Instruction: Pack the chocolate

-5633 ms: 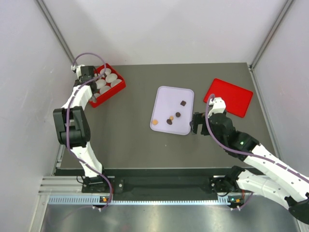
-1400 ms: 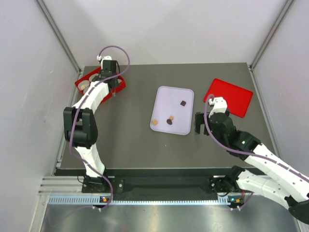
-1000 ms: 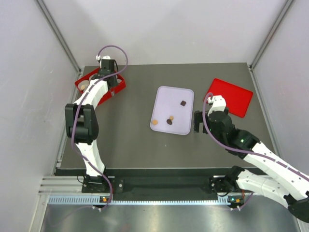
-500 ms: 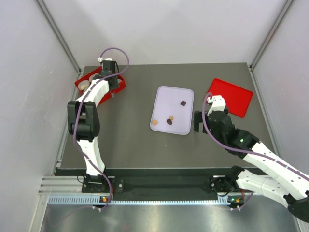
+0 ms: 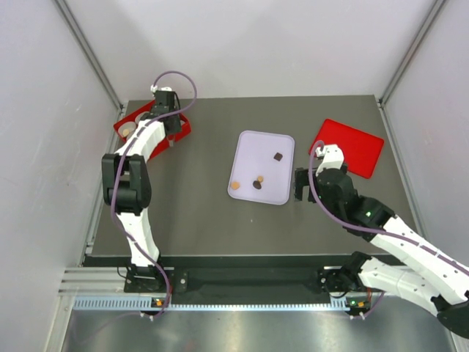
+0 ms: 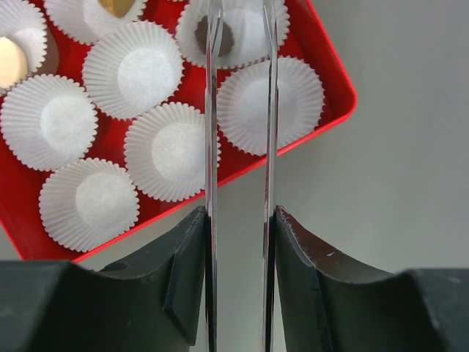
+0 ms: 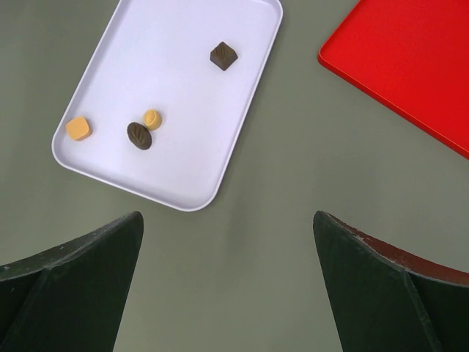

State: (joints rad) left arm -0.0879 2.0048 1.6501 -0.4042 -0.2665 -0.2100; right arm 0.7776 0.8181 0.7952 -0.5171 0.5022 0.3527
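The dark grey desk (image 5: 198,213) is seen from above, with the two arms reaching over it from its near edge. A flat red lid (image 5: 355,147) is laid at the far right, and a pale lavender tray (image 5: 249,147) is set at the middle, apart from the lid. A red box (image 6: 322,66) is placed at the far left corner and is filled with white paper cups (image 6: 132,70) packed edge to edge. The left pincer (image 6: 240,15) is held over the right end of that box; its thin fingers are parted by a narrow gap, and nothing is clamped between them. The right pincer (image 7: 227,293) is held over bare desk just beside the near right edge of the tray, with its jaws spread as wide as they go and nothing gripped. The chocolate is divided between tray and box. On the tray, a dark squarish piece (image 7: 223,56) is found towards the far end, while a dark oval piece (image 7: 138,135), a small golden round piece (image 7: 152,118) just beside it and an orange cube (image 7: 78,128) are grouped near the left corner. In the box, a dark piece (image 6: 223,37) is seated in the cup under the left pincer's fingertips, and golden pieces (image 6: 11,62) are seen in cups at the picture's edge.
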